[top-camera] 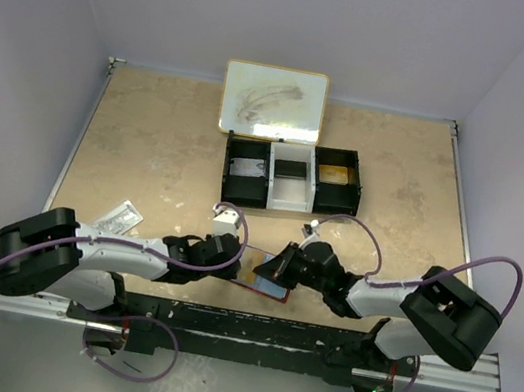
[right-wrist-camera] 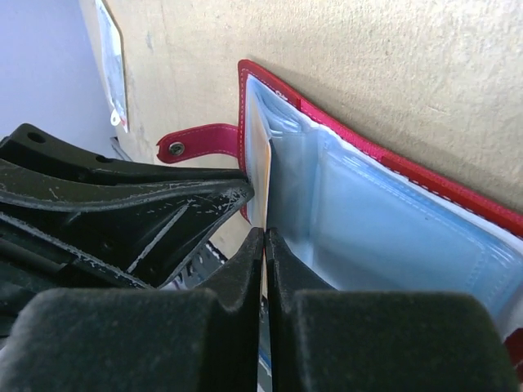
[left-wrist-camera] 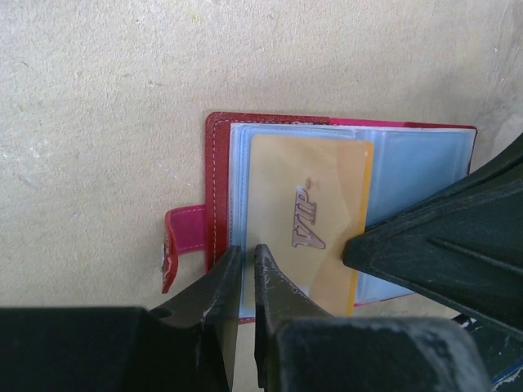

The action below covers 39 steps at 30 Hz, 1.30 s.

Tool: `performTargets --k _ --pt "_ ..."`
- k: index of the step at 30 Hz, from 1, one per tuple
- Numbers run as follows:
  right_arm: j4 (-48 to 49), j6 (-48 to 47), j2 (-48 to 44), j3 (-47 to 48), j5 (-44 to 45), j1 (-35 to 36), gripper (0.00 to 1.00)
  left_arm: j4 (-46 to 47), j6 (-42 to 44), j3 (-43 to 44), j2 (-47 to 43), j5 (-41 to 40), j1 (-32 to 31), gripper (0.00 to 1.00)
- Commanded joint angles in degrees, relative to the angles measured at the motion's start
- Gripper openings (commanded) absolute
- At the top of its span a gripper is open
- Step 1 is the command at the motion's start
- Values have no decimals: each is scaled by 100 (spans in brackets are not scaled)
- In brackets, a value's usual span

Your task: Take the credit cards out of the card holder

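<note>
Beige stone-look tabletop (top-camera: 151, 136), lilac walls behind. Near its front edge the left gripper (left-wrist-camera: 245, 265) is clenched on the rim of the open red card holder (left-wrist-camera: 219, 163), pinning it. The gold VIP card (left-wrist-camera: 310, 188) overhangs the sleeves, and the right gripper (right-wrist-camera: 265, 249) appears pinched on its edge. It is best drawn straight along the sleeve, with the holder held flat.

The left arm (top-camera: 125, 253) and right arm (top-camera: 376, 297) have white link shells between bulky black joint housings, each trailed by a looping purple cable (top-camera: 490, 260). Their black plastic fingers (left-wrist-camera: 214, 286) are ribbed, tapered and scuffed pale along the edges.
</note>
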Motion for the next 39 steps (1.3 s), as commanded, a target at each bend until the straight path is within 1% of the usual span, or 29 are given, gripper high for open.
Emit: performTargets --k 1,3,7,9,12,18,19,24,26,33,39 --pt "200 -63 -233 -150 63 1 5 -85 -152 -63 193 72 -70 7" --pt "397 -43 -213 -244 -35 -23 6 -127 -183 -74 222 40 -70 7" --pt "424 -38 -148 -312 -77 -53 7 -154 -193 -81 201 7 -70 6" --pt "481 2 -122 -363 -73 -67 10 -156 -187 -81 194 2 -70 5" --pt "594 44 -92 -406 -111 -81 11 -155 -186 -73 197 8 -66 5" --pt "520 -33 -45 -287 -160 -90 14 -164 -198 -78 189 10 -70 4" --pt "521 -38 -48 -280 -161 -90 14 -169 -200 -80 195 10 -70 4" --pt "513 -57 -132 -306 -116 -98 6 -190 -200 -65 175 -17 -70 4" --pt "395 -47 -209 -320 -64 -98 4 -210 -196 -67 164 -33 -70 4" --pt "161 -82 -533 -471 25 -112 5 -219 -203 -78 171 -68 -70 3" --pt "60 -120 -615 -547 -2 -153 5 -230 -212 -68 171 -78 -70 2"
